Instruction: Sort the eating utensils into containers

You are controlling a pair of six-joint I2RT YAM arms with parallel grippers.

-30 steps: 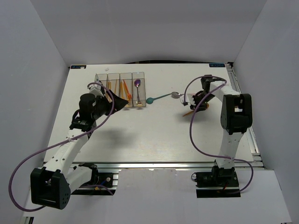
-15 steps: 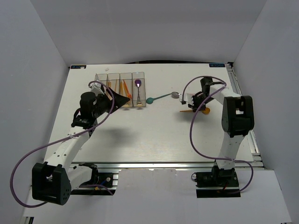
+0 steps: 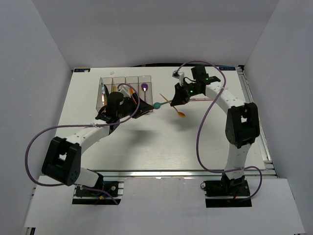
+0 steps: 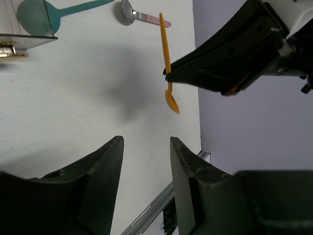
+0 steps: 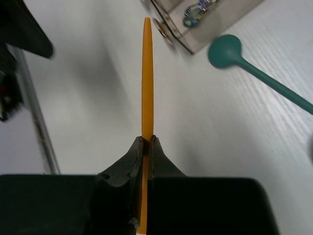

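Observation:
My right gripper (image 3: 174,101) is shut on an orange spoon (image 3: 182,113) and holds it above the table, just right of the containers (image 3: 126,78). In the right wrist view the jaws (image 5: 145,142) pinch its handle (image 5: 146,68), which points toward a bin corner (image 5: 195,36). A teal spoon (image 3: 157,105) lies on the table with its bowl against the rightmost bin; it also shows in the right wrist view (image 5: 225,51). My left gripper (image 3: 141,107) is open and empty at the bins' front right corner. In its wrist view (image 4: 146,161) the orange spoon (image 4: 165,58) hangs in the right gripper (image 4: 230,63).
The bins hold orange utensils (image 3: 131,91) and a purple spoon (image 3: 144,87). A metal spoon with a pink handle (image 4: 129,11) lies beyond the teal spoon. Purple cables loop over both arms. The table's right rail (image 3: 257,127) runs along the right edge.
My right gripper has lifted the orange spoon off the table at the right and carried it left toward the bins. My left gripper has moved right, along the bins' front.

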